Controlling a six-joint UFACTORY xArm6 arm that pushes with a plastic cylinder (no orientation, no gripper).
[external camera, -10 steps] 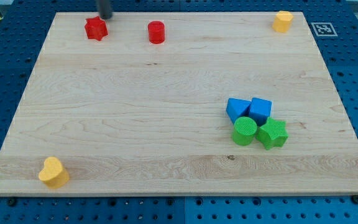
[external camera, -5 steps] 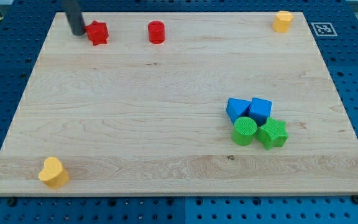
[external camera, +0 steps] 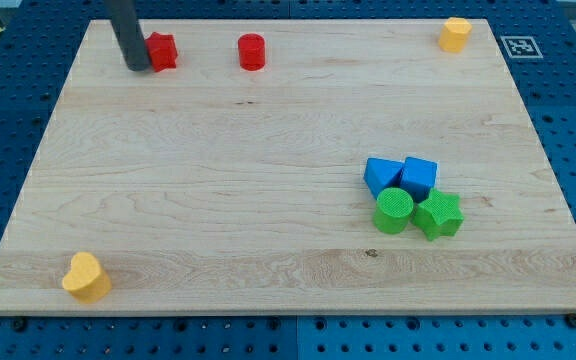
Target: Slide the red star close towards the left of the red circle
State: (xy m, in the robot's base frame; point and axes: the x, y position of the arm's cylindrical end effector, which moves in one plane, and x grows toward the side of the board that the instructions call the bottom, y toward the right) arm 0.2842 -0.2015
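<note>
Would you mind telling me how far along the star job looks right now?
Done: my tip is set on the red star's left side, right against it, the correct side for pushing toward the view's right. In hand: the push seems only to be starting. Left: a clear stretch of board still separates the star from the red circle, so nearly the whole slide remains.

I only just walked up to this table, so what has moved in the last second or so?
My tip swung from above the small red star block round to its left and lower, and now touches it. The star has edged slightly right, towards the red round block. The yellow, blue and green blocks stayed put.
</note>
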